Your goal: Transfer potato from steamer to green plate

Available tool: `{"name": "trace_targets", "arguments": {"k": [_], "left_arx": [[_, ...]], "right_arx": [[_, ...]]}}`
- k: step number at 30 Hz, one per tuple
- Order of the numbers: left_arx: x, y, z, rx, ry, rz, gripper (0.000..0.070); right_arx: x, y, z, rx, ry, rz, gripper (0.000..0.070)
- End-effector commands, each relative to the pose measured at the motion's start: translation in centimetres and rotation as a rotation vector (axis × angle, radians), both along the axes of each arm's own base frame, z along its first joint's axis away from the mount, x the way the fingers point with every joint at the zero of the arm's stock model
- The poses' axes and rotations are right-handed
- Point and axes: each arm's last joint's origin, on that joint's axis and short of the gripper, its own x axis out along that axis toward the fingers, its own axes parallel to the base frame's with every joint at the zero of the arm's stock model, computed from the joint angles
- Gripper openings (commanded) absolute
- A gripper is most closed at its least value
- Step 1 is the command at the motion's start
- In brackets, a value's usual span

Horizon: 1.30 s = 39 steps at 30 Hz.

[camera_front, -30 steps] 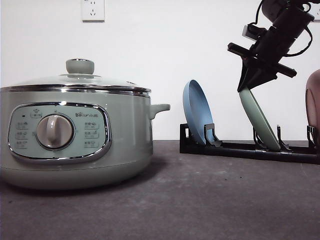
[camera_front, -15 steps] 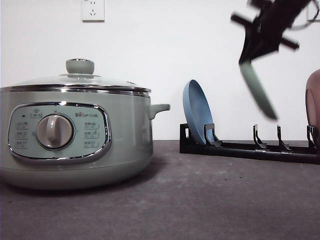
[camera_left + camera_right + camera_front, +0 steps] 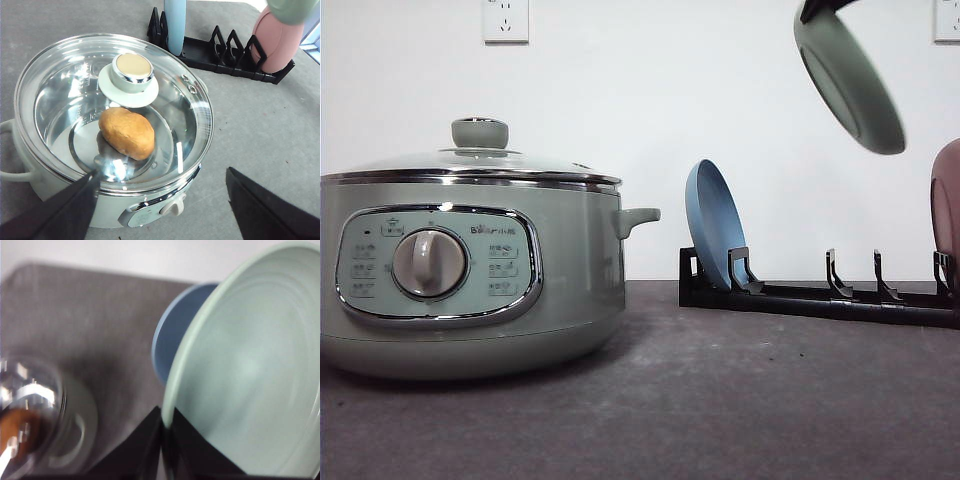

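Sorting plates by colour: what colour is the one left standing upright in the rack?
Blue plate, clearest in the front view.

Both grippers are showing matte black, wedge-shaped fingers: left gripper (image 3: pixel 160 210) fingers (image 3: pixel 60 212) are looking broad and flat with tapering edges, right gripper (image 3: pixel 166 452) fingers (image 3: pixel 137 455) are narrowing to sharp triangular tips, no markings visible.

table (image 3: pixel 740 400) — dark grey mat | on it: steamer (image 3: pixel 470 270) at left | black plate rack (image 3: pixel 810 295) behind, right
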Motion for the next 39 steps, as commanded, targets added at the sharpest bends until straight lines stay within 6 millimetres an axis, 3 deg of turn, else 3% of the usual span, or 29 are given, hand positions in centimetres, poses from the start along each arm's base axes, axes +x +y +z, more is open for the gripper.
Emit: {"name": "trace_targets", "arguments": {"k": [1,12,22,29,39], "left_arx": [[0.0,0.0,0.7,0.005,-0.033,-0.012,0.0514],[0.0,0.0,0.7,0.005,-0.033,-0.012,0.0514],[0.0,0.0,0.7,0.005,-0.033,-0.012,0.0514],[0.0,0.0,0.7,0.005,-0.034,-0.012,0.0514],[0.0,0.0,0.7,0.005,-0.033,-0.011,0.0514]], "right_arx": [[-0.8,0.9,0.5,-0.098,-0.027,0.07,0.0004],[-6.4,7.1,-2.2,-0.419,0.148,0.268,0.0004],[-10.1,11.7,-9.8,-0.65,0.261,0.38,0.0004],[-12.6,13.5,-14.7,-0.715,0.283,0.428,0.0004],[-13.9,14.4,-18.8,-0.74,0.291,0.472,0.0004]]}}
